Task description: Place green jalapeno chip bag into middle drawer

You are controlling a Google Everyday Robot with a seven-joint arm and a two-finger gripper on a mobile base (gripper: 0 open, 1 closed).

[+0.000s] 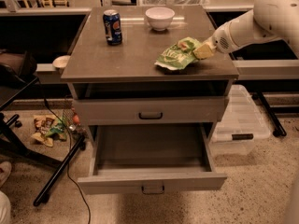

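The green jalapeno chip bag (176,56) lies tilted at the right of the grey cabinet top (117,59), its right end raised. My gripper (202,51) reaches in from the right on the white arm and is shut on the bag's right edge. The middle drawer (117,183) stands pulled open below, showing an empty grey inside, directly under and in front of the cabinet top.
A blue soda can (112,27) and a white bowl (160,17) stand at the back of the top. The upper drawer front (107,112) is shut. A clear plastic bin (238,125) sits on the floor at the right. Black stand legs (58,171) and litter (46,127) lie at the left.
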